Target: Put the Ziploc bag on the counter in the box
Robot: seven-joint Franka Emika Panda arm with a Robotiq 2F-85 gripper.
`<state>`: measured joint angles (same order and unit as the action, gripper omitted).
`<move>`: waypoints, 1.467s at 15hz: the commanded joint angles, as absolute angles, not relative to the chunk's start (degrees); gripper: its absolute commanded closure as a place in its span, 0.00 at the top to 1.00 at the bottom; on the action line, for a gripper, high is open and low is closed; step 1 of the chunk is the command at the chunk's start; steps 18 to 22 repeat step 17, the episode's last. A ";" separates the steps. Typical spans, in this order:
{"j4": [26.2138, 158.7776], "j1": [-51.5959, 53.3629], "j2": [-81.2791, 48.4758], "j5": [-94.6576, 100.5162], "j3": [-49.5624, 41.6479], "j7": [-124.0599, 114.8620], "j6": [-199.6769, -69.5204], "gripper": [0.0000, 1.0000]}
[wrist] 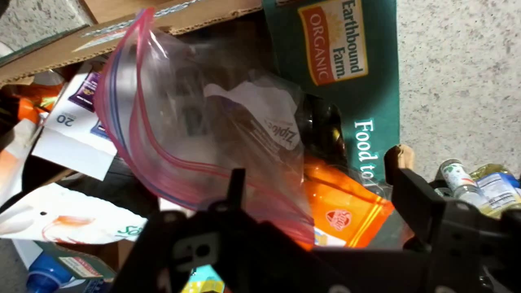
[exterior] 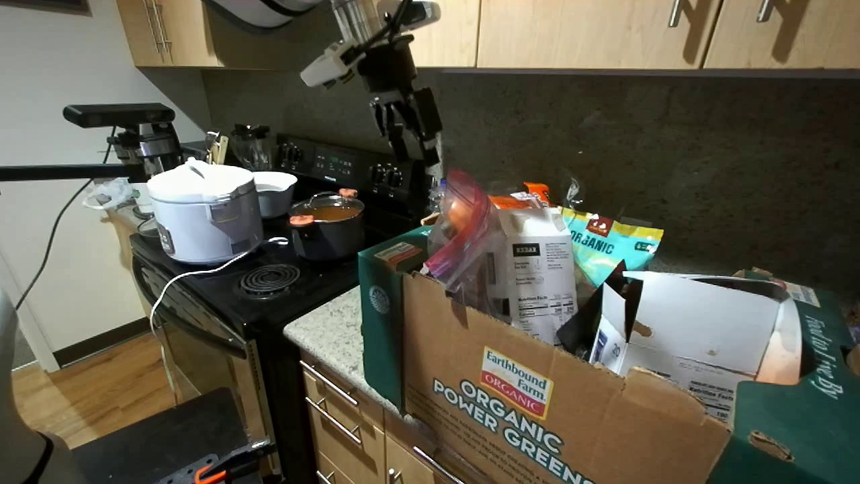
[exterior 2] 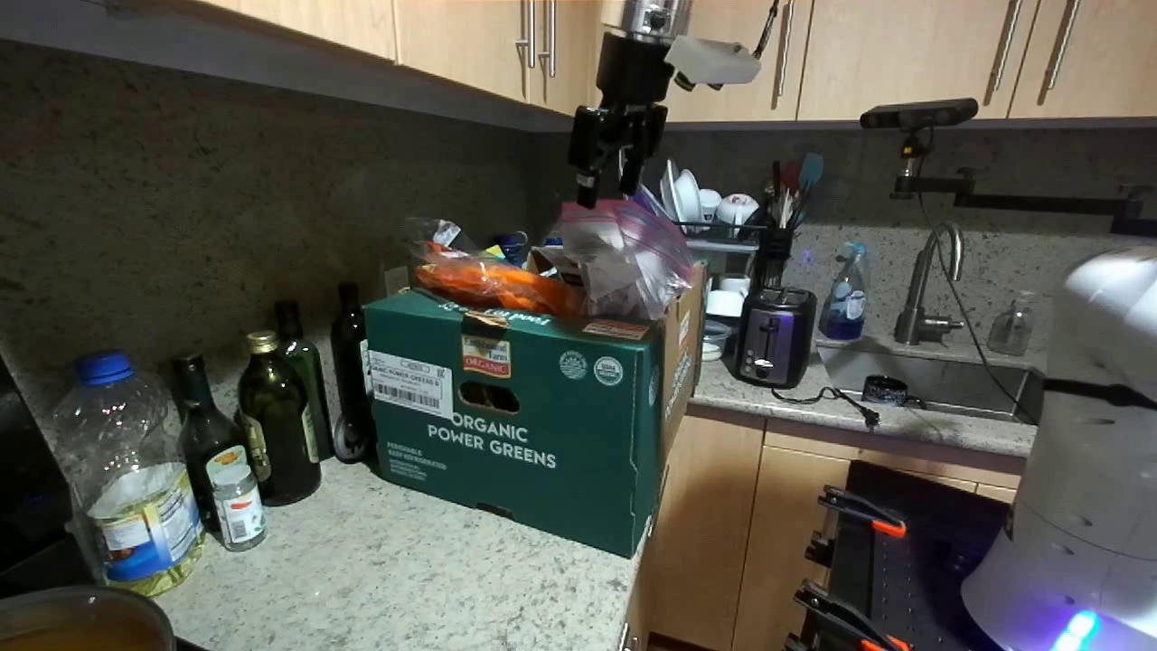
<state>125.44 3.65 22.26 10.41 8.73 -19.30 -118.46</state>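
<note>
tool [exterior 2: 608,188] hangs spread, clear above the ziploc bag [exterior 2: 628,253] jutting past the box rim [exterior: 531,346].

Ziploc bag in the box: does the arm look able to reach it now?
Likely yes: the gripper hangs open above the Ziploc bag, which pokes up above the rim of the box, and nothing visible lies between them.

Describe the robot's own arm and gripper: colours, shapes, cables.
The arm is white and rounded, with a dark band and a blue light. Its wrist looks silvery, with a black cable and pale boxy unit alongside. The gripper is black, angular and two-fingered.
</note>
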 commanded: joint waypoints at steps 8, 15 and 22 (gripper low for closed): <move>125.19 6.48 23.92 9.50 11.97 -16.83 -115.19 1.00; 125.28 6.47 23.02 10.16 12.16 -17.79 -116.81 1.00; 125.28 6.48 23.02 10.16 12.16 -17.79 -116.80 1.00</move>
